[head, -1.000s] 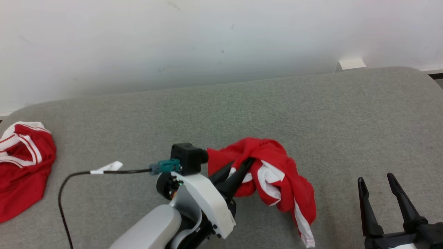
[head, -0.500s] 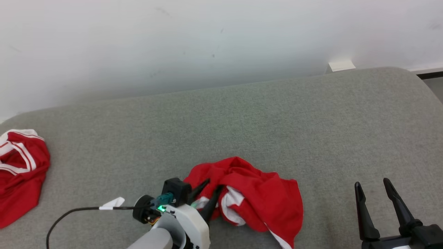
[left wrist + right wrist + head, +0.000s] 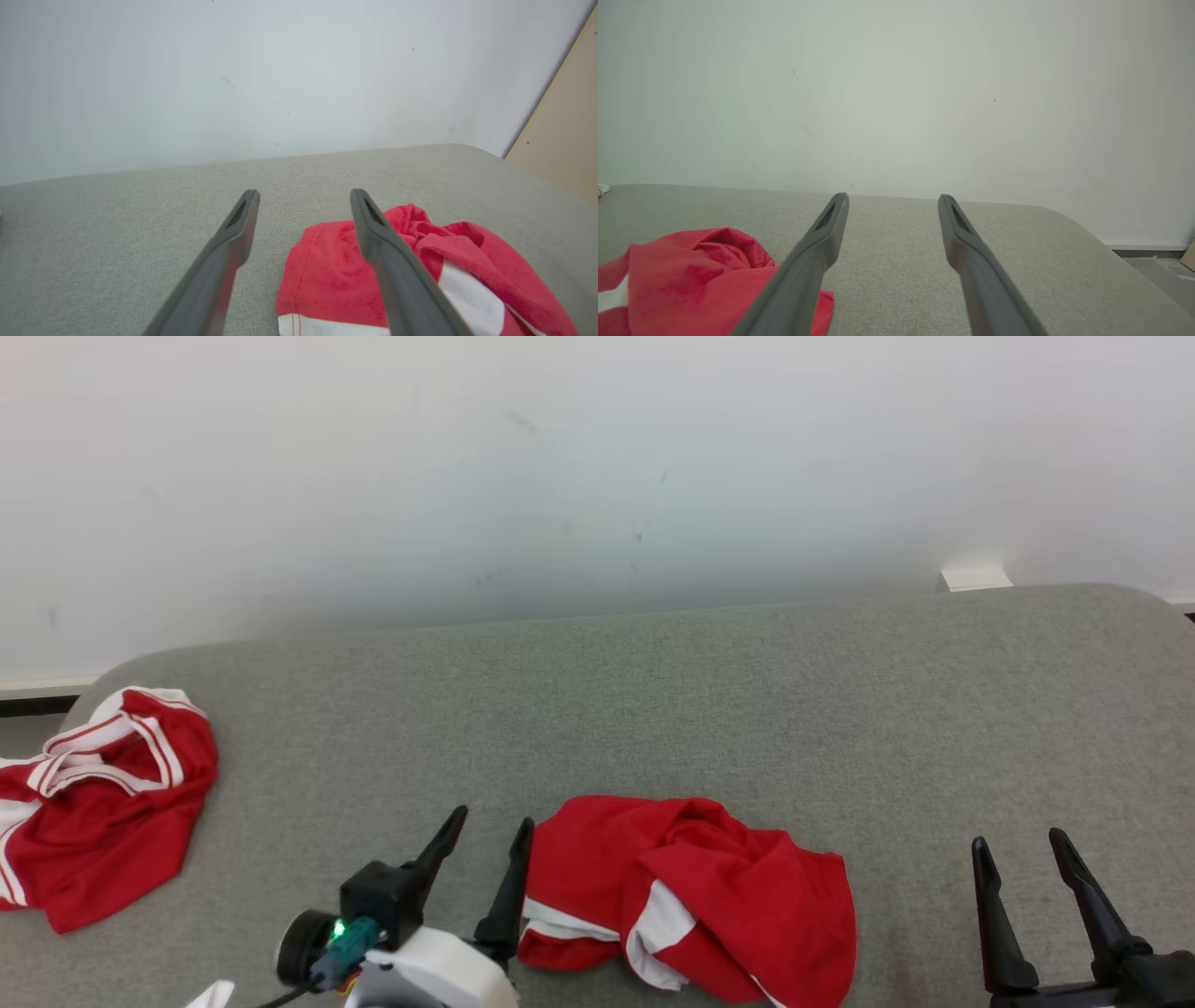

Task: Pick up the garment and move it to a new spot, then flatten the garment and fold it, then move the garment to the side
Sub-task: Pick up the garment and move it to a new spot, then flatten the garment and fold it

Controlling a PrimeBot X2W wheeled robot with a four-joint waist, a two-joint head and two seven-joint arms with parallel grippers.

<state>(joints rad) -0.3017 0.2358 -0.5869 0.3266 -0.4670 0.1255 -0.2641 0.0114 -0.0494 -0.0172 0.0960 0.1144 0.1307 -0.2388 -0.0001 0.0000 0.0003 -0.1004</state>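
Note:
A crumpled red garment [image 3: 691,896] with white panels lies on the grey padded surface near its front edge. My left gripper [image 3: 493,823] stands open just left of it, its right finger at the cloth's left edge, nothing between the fingers. In the left wrist view the garment [image 3: 336,275] lies under and right of the right finger, and the left gripper [image 3: 303,193] is open. My right gripper [image 3: 1019,841] stands open at the lower right, apart from the cloth. In the right wrist view the right gripper [image 3: 893,197] is open and the garment [image 3: 691,275] sits at the lower left.
A second red garment with white stripes [image 3: 103,803] lies at the surface's left end. The grey surface [image 3: 653,709] runs back to a white wall [image 3: 560,476]. A small white block [image 3: 976,579] sits at the back right. A tan panel [image 3: 565,140] stands at the right.
My left gripper has let go of the red garment and opened, drawing back toward the front left. The garment dropped and now lies crumpled on the surface. The head view shifted too.

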